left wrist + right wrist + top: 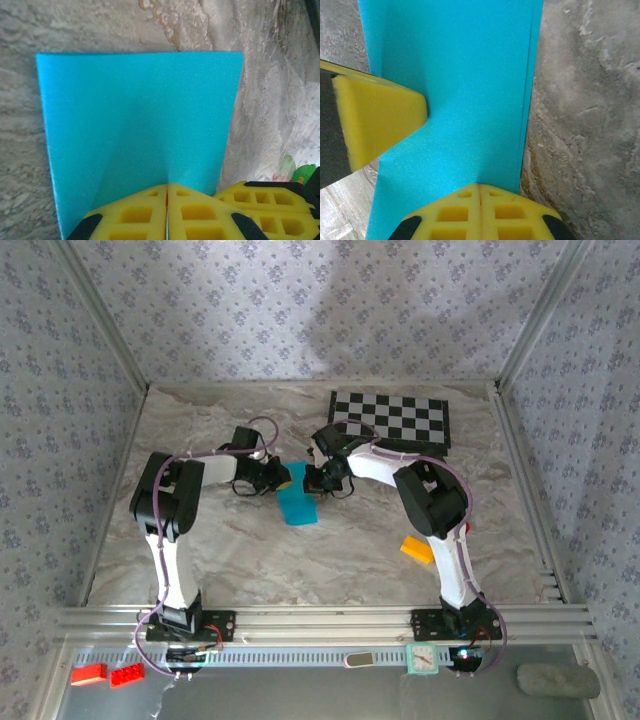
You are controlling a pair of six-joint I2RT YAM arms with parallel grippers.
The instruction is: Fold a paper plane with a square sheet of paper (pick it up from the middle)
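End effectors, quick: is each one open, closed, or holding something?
Left end effector: closed, holding the blue paper.
Right end effector: closed, holding the same blue paper.

Marbled tabletop [250,570], floral-patterned walls [300,300], aluminium frame rails [320,620].

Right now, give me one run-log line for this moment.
phase: folding | left gripper: shut on folded bright cyan-blue paper sheet | right gripper: shut on same sheet

The square sheet of paper [297,506] sits centrally, the chessboard [392,418] behind-right of it, the block [416,549] front-right.
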